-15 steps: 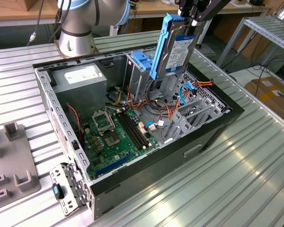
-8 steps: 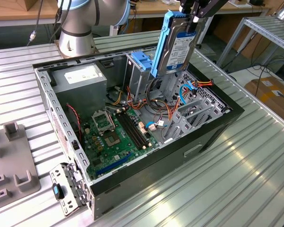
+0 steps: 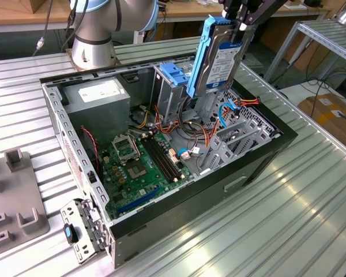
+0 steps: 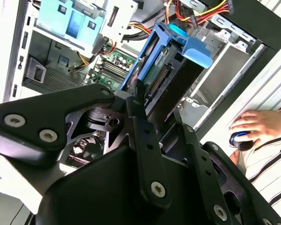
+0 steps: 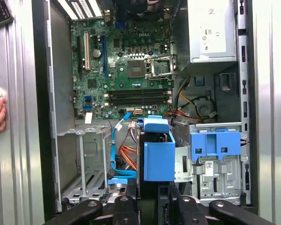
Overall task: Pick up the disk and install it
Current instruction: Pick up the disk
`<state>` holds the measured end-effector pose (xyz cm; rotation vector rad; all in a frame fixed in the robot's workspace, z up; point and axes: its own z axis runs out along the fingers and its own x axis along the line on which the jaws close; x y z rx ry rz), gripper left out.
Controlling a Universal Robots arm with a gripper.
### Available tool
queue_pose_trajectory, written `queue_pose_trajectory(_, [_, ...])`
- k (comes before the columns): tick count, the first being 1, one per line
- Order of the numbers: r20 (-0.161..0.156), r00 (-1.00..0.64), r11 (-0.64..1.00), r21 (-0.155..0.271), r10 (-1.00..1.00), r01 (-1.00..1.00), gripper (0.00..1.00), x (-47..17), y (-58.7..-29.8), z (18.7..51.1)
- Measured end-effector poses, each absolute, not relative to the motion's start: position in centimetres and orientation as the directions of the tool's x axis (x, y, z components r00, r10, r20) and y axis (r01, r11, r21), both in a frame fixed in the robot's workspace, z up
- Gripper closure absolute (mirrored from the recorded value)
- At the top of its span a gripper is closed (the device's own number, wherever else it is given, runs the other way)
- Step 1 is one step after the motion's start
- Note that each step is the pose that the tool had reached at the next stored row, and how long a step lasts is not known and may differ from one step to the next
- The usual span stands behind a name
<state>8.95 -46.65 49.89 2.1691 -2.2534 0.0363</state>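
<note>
The disk [image 3: 219, 57], a silver drive with a white-and-blue label and blue side rails, hangs upright above the open computer case [image 3: 265, 156]. My gripper [image 3: 240, 24] is shut on its upper edge. In the second wrist view the disk [image 4: 164, 70] sticks out from between my black fingers [image 4: 136, 101], its connector edge visible. Seen end-on in the first wrist view, the disk [image 5: 158, 154] hovers over the metal drive cage [image 5: 84, 159], beside the light-blue latch piece [image 5: 215, 144].
The case holds a green motherboard [image 3: 144, 167], a grey power-supply box [image 3: 98, 95] and bundled orange and blue cables [image 3: 213, 135]. A person's hand [image 4: 260, 124] rests on the table by the case. A grey fixture [image 3: 11, 196] lies at the exterior view's left.
</note>
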Motion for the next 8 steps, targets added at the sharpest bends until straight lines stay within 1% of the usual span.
queue_pose_trajectory(8, [0.026, -0.038, 0.038, -0.007, -0.999, -0.999, 0.65, 9.0, -49.3, 49.9])
